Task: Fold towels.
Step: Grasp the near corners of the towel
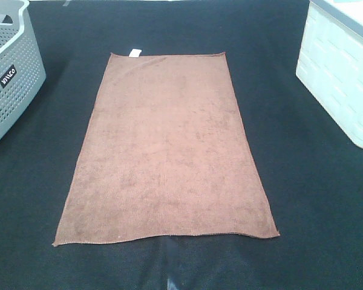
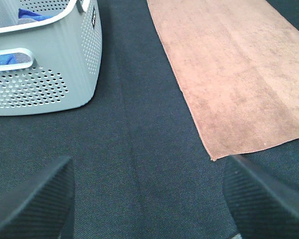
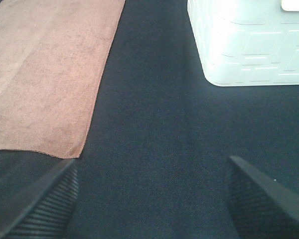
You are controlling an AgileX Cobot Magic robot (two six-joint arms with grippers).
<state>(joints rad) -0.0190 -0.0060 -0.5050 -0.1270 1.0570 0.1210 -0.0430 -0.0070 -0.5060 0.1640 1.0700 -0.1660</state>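
Observation:
A reddish-brown towel (image 1: 166, 151) lies flat and unfolded in the middle of the dark table, long side running away from me, with a small white tag (image 1: 134, 53) at its far short edge. Neither gripper shows in the exterior high view. In the left wrist view my left gripper (image 2: 149, 201) hangs open over bare cloth, its fingers (image 2: 32, 204) wide apart, near the towel's (image 2: 234, 74) near left corner. In the right wrist view my right gripper (image 3: 152, 199) is open too, empty, beside the towel's (image 3: 45, 74) near right corner.
A grey perforated basket (image 1: 9, 72) stands at the left edge, holding something blue (image 2: 32, 14). A white bin (image 1: 342, 78) stands at the right edge, also seen as the white bin (image 3: 249, 45). The black table cover (image 1: 314, 199) surrounds the towel.

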